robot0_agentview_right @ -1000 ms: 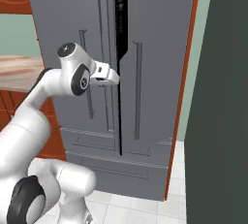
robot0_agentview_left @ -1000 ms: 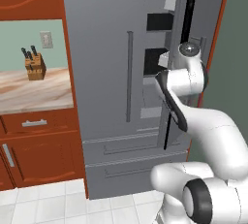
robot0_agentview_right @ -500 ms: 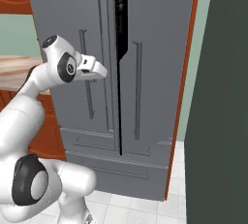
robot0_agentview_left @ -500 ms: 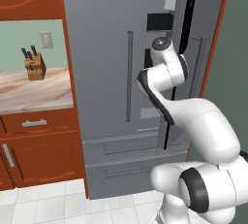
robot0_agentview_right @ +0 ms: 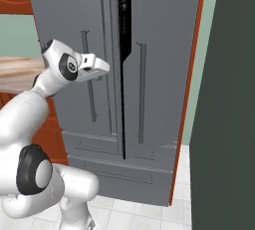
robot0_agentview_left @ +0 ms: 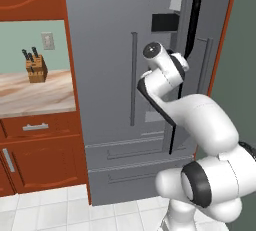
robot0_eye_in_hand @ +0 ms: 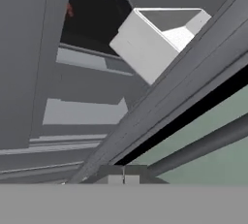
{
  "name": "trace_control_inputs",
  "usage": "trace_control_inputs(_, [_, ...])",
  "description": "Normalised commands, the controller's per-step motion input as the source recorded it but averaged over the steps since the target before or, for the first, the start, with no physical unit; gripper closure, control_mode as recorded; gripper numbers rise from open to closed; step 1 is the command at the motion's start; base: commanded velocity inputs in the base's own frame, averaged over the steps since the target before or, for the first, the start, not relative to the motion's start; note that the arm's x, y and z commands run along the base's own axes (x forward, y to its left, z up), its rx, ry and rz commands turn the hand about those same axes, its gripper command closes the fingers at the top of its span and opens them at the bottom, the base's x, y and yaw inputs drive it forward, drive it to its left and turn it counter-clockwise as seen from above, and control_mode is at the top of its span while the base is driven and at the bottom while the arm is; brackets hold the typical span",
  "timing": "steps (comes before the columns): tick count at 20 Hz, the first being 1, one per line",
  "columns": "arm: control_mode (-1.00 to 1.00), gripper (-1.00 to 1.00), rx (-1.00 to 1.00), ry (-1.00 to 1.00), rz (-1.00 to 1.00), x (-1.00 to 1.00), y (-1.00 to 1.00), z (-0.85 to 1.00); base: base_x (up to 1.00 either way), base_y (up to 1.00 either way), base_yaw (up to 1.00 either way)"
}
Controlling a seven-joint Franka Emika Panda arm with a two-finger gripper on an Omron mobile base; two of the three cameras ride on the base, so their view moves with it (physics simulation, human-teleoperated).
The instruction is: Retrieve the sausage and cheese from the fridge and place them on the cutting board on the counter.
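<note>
I had the end effector (robot0_agentview_right: 102,67) clenched on nothing, just beside the left door handle (robot0_agentview_right: 89,82) of the fridge (robot0_agentview_right: 154,30). Its doors stood slightly ajar. A reddish speck showed inside, unidentifiable.

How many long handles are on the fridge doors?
2: the left door's handle, just behind the robot's hand, and the right door's handle, right of the dark gap. The arm might hide others.

Both base views look forward at the fridge (robot0_agentview_left: 115,75) from behind — the hand view sits close against its door.
</note>
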Motion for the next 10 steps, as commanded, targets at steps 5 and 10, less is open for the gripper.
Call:
trace_control_inputs(5, [-1.0, 1.0, -0.14, 0.0, 0.0, 0.46, 0.0, 0.0, 0.0, 0.0, 0.0])
trace_control_inputs(10, [-1.0, 1.0, -0.13, 0.0, 0.0, 0.39, -0.02, 0.0, 0.0, 0.0, 0.0])
